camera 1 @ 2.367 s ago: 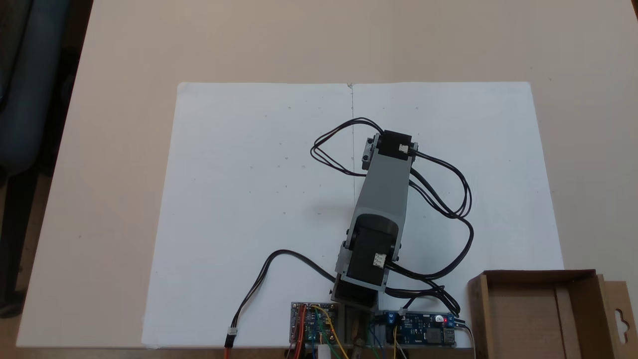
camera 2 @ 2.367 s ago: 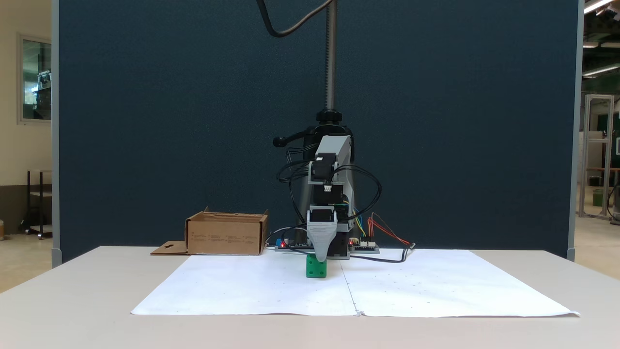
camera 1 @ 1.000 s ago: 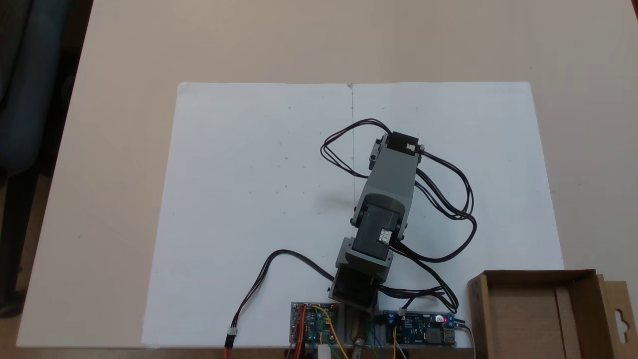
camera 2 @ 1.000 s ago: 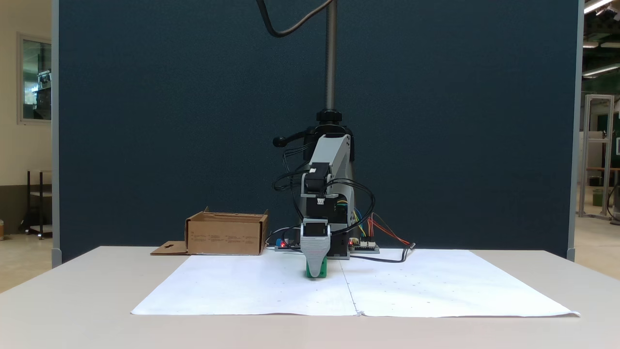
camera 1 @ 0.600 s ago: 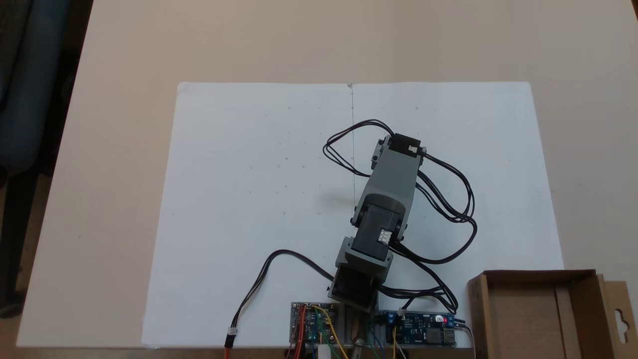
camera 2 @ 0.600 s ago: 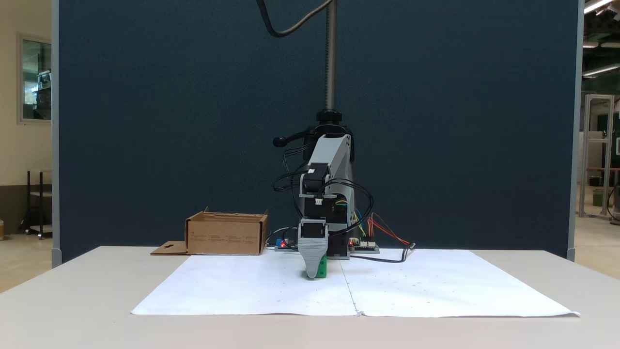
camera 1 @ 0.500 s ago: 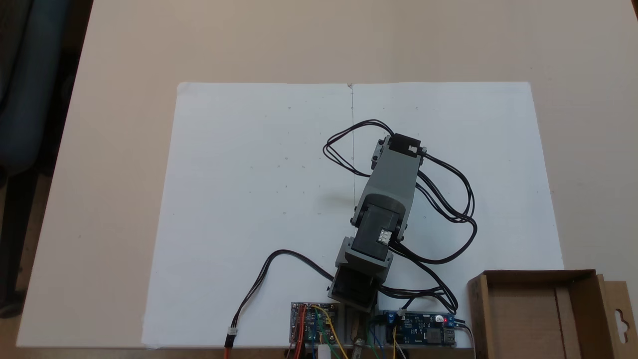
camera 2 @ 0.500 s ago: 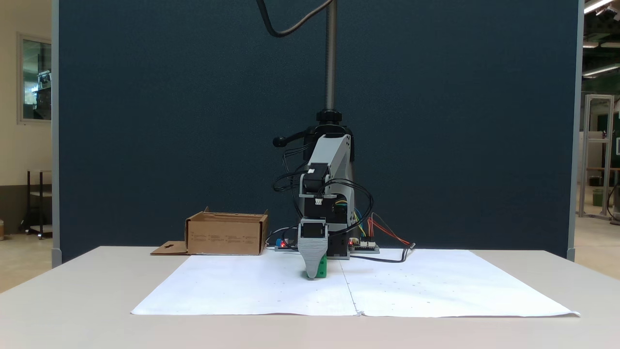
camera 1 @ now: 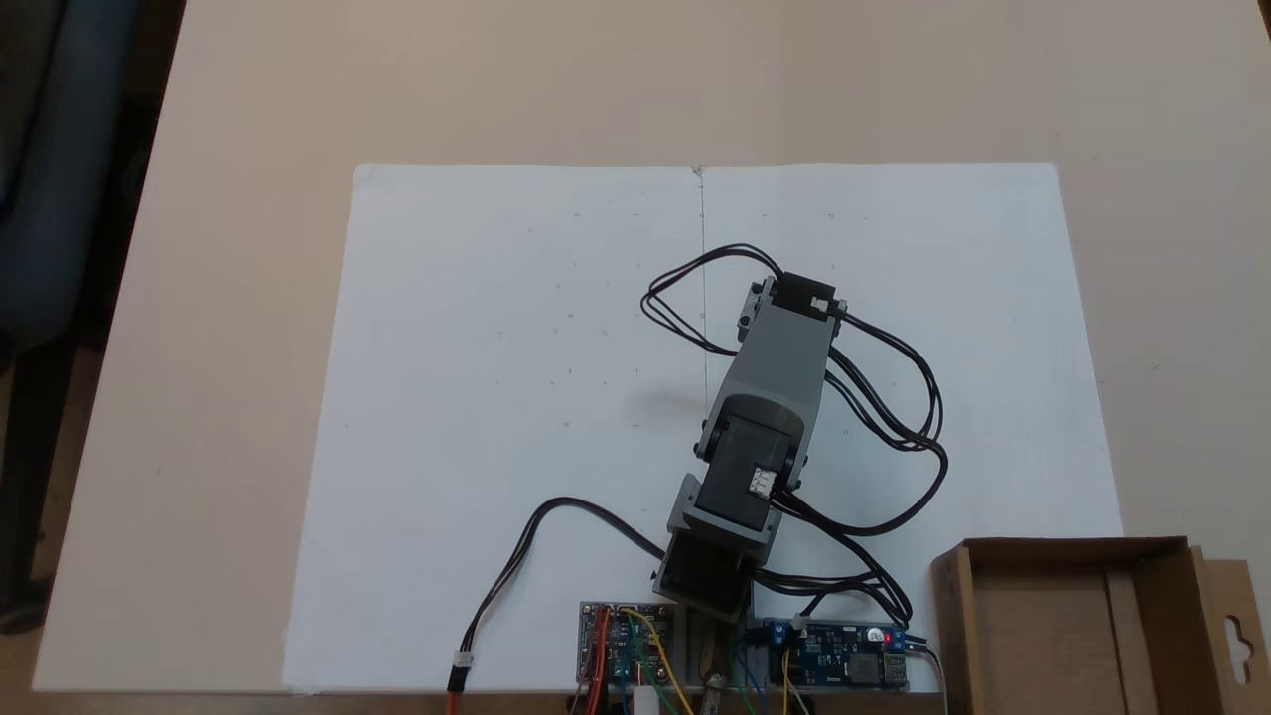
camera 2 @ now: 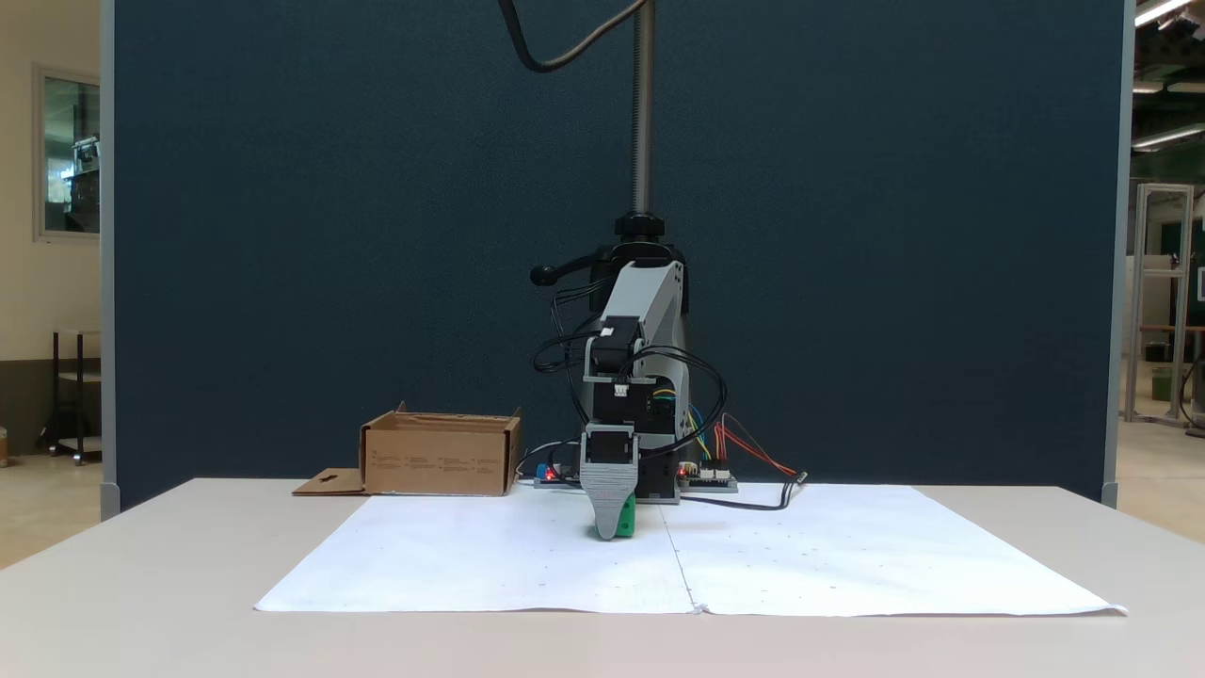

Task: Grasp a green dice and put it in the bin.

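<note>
I am a small grey hobby arm bolted at the near edge of a white paper sheet (camera 1: 516,328) on a beige table (camera 1: 248,119). In the low fixed view that faces me, my gripper (camera 2: 610,529) points straight down and its tip reaches the paper. The green dice (camera 2: 625,518) sits right behind that tip, touching it, with a strip of green showing to the right of my grey finger in that view. My two jaws line up one behind the other for this camera, so I cannot tell whether they are spread around the dice or already closed on it. In the fixed view from above, my own forearm (camera 1: 779,362) covers both the gripper and the dice. The dice is a cube, so it has no long axis to line up with. It appears to rest on the paper, not lifted. The bin (camera 2: 441,457), an open brown cardboard box, stands well apart from the dice, off to the left and farther back in the low view. From above, the bin (camera 1: 953,616) sits at the lower right, beside my base and its circuit boards (camera 1: 839,655), and its inside looks empty. I judge the next move depends on a firm hold.
</note>
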You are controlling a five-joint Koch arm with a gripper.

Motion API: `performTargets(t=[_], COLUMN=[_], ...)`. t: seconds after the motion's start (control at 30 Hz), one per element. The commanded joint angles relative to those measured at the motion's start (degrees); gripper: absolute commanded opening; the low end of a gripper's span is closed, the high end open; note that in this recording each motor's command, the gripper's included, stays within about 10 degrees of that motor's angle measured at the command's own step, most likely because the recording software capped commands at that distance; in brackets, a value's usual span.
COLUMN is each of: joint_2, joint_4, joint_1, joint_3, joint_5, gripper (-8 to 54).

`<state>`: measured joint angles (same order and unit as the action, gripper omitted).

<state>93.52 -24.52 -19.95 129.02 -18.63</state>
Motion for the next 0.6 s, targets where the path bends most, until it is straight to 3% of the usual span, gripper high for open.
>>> performTargets(t=[0.0, 0.2, 0.4, 0.57], joint_2=[0.3, 0.5, 0.4, -0.3], joint_4=[3.1, -12.1, -28.4, -41.6], joint_1=[-0.4, 0.8, 0.1, -12.4], joint_3=[-1.0, -13.2, -36.4, -52.8], joint_5=[-4.1, 3.8, 12.2, 13.6], gripper=[12.0, 12.1, 12.1, 12.0])
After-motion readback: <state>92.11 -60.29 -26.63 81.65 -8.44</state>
